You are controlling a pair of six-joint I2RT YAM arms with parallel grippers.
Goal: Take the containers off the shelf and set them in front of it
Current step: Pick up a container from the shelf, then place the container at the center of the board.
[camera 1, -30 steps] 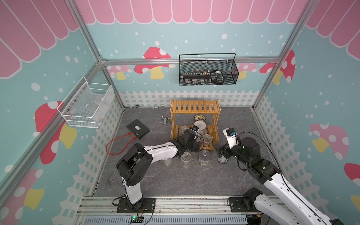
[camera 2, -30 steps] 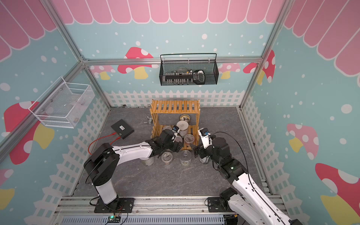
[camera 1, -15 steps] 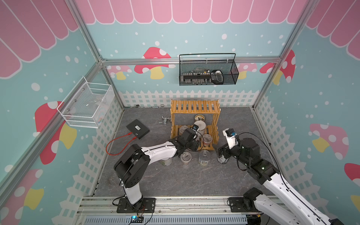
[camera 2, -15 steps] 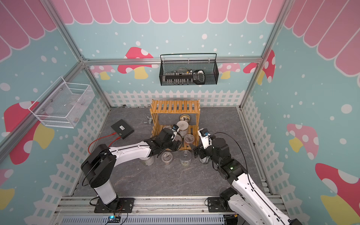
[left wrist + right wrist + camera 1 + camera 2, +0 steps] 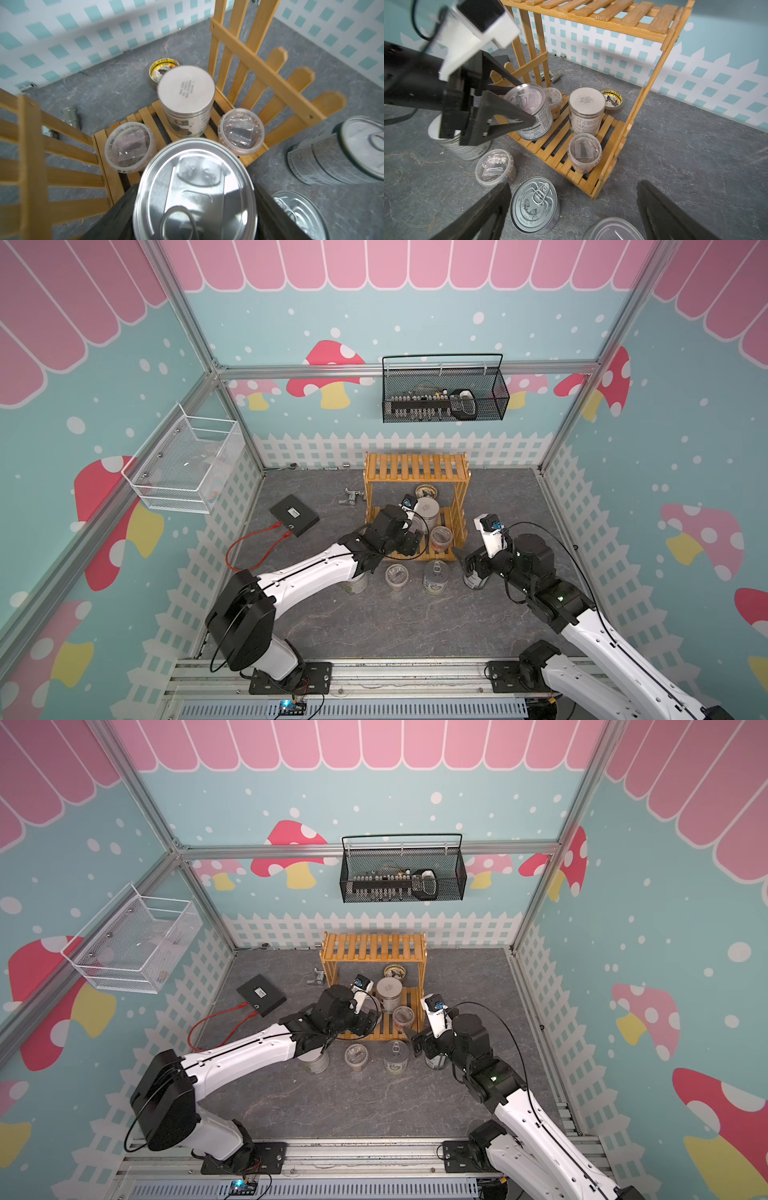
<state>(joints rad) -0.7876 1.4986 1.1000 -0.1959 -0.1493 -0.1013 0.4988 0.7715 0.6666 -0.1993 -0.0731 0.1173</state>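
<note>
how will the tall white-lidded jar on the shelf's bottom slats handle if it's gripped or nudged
The tall jar looks rigid with a glossy wall, so it probably won't deform but could slip in the jaws. It stands taller than the clear jar beside it on gapped slats, so a high push may tip it. Tipped, it would likely roll.

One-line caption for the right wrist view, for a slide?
Left gripper holds a tilted tin at the shelf, beside a white-lidded jar and two clear jars on its lower tier.
</note>
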